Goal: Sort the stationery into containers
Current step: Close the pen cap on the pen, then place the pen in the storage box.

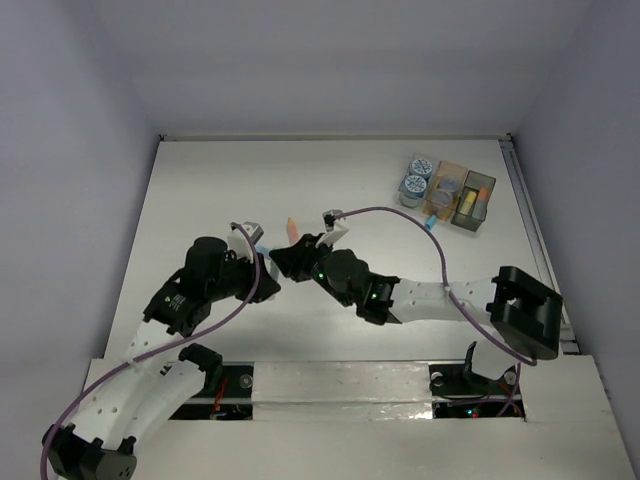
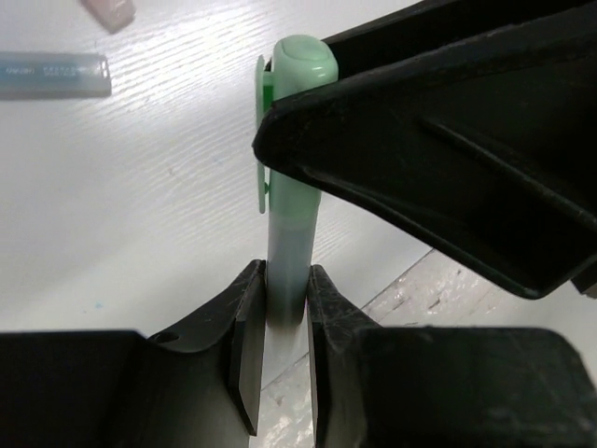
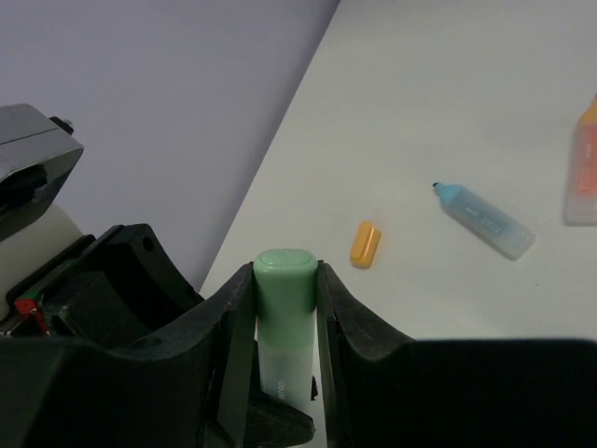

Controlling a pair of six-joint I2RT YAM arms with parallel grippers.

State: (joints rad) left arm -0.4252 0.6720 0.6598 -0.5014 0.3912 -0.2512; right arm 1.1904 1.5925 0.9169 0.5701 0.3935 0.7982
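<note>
Stationery: from the top I saw two rolls (image 1: pixel 411 186) just beside the amber box (image 1: pixel 455 170), with the grey box (image 1: pixel 472 203) touching it, far right. The orange marker (image 1: pixel 291 229) lay mid-table near where the arms met.
Right wrist: right gripper (image 3: pixel 285 289) was narrow, pinching the green marker (image 3: pixel 283 331) at its cap. An orange cap (image 3: pixel 365 244) and an uncapped blue marker (image 3: pixel 485 219) lay on the table (image 3: pixel 420 93) beyond.
Left wrist: left gripper (image 2: pixel 286 289) was clamped on the same marker's barrel, with the right gripper on the cap end.

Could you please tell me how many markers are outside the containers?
3. The green marker is clamped by the left gripper and right gripper; the blue marker and orange marker lie on the table nearby. Others may be hidden.
</note>
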